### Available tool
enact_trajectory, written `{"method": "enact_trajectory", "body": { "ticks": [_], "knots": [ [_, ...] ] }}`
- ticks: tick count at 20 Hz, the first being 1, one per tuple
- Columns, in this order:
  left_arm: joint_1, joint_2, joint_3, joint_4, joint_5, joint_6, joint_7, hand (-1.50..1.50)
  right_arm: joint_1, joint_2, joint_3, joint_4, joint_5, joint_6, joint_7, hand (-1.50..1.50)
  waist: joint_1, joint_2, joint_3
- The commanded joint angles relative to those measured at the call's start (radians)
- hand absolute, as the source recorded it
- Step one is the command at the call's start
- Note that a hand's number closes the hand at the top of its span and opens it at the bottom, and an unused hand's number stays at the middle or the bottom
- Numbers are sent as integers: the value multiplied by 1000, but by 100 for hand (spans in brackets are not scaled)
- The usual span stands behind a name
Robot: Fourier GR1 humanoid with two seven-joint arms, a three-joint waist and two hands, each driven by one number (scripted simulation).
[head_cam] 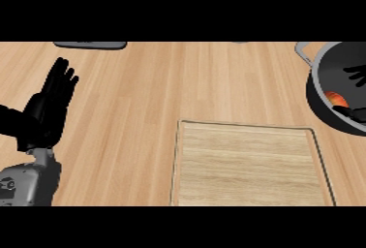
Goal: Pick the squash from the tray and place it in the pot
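The orange squash [337, 100] lies inside the dark grey pot [314, 94] at the right edge, only partly showing. My right hand [354, 114] is just visible at that edge, over the pot and right beside the squash. Its black fingers show spread over the pot's inside, so it looks open, though most of the hand is cut off by the frame. The wooden tray [247, 164] sits at lower centre with nothing on it. My left hand [46, 109] rests open at the far left, fingers up, holding nothing.
A flat grey object [91, 44] lies at the counter's far edge, upper left. The pot's grey handle [303, 49] sticks out toward the top. Bare wooden counter lies between the left hand and the tray.
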State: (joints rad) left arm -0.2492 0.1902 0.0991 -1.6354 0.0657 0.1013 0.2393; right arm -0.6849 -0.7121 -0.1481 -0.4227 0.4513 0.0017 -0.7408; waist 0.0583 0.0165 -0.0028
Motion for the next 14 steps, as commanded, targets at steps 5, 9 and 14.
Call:
{"method": "enact_trajectory", "body": {
  "ticks": [5, 9, 14],
  "knots": [
    [10, -6, -3, -27, 8, 1, 23, 0, -92, 27, -89, 152, -115, 275, -110, -150, 9, 4, 9],
    [-10, 2, 29, 23, 14, 3, -9, 0, -136, 8, -169, 204, -195, 385, -103, -150, -6, 5, 8],
    [-21, 12, 32, 18, 18, -6, -5, 0, -109, -84, -235, 271, -257, 507, -101, -150, -7, 11, 10]
  ]
}}
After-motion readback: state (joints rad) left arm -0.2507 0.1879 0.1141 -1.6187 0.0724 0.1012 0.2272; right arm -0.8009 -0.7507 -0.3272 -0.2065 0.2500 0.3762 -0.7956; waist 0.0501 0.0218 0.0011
